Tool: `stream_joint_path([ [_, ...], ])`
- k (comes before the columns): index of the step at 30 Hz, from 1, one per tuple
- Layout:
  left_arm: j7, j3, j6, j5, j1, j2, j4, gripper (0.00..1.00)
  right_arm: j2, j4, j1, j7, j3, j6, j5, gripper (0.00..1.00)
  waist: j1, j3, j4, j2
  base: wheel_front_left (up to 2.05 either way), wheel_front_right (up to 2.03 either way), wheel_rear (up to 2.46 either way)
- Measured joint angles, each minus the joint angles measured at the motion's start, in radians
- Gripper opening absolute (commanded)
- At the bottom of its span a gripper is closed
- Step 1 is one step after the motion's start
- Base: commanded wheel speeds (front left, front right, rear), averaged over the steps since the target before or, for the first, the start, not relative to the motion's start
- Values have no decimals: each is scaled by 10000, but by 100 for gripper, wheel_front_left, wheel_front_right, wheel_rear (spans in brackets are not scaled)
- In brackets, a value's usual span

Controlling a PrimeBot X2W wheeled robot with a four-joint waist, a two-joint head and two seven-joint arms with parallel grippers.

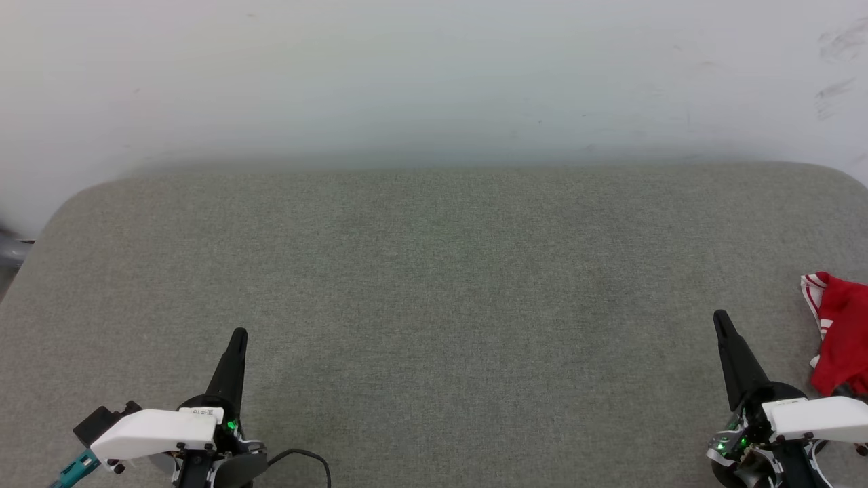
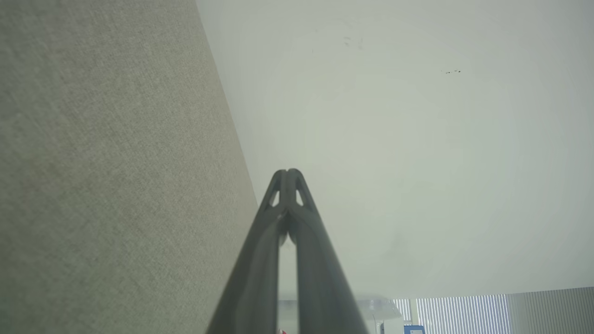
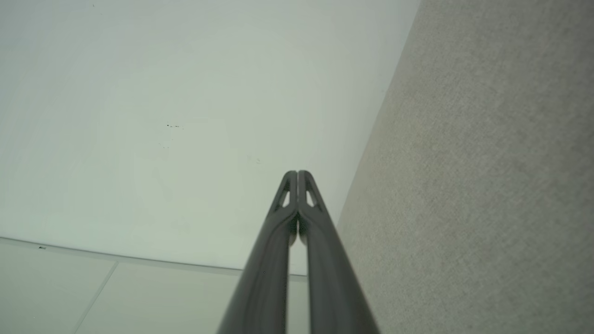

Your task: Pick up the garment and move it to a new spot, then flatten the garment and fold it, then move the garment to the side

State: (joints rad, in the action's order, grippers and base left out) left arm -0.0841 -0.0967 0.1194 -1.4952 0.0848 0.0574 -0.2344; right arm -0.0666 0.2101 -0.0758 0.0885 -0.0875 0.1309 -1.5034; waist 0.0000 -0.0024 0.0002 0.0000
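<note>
You are looking at a wide grey fabric surface that runs back to a plain white wall. Your left gripper sits low on the left with its two dark fingers pressed together, holding nothing; its wrist view shows the tips meeting against the wall. Your right gripper sits low on the right, likewise closed and empty, tips touching in its own view. The garment lies crumpled on the surface at the far right edge, red with striped trim, just beside your right gripper on its outer side.
</note>
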Motion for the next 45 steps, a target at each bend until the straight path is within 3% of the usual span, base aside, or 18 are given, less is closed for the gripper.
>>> stream_joint_path([
  [18, -299, -171, 98, -1141, 195, -67, -113, 0, 8, 353, -234, 63, -48, 0, -1231, 0, 0, 55, -2, 0, 0, 0, 0],
  [45, -307, -178, 100, -1175, 215, -69, -119, 0, 44, 360, -261, 134, -113, 0, -1235, 0, 0, 56, -2, 0, 0, 0, 0],
])
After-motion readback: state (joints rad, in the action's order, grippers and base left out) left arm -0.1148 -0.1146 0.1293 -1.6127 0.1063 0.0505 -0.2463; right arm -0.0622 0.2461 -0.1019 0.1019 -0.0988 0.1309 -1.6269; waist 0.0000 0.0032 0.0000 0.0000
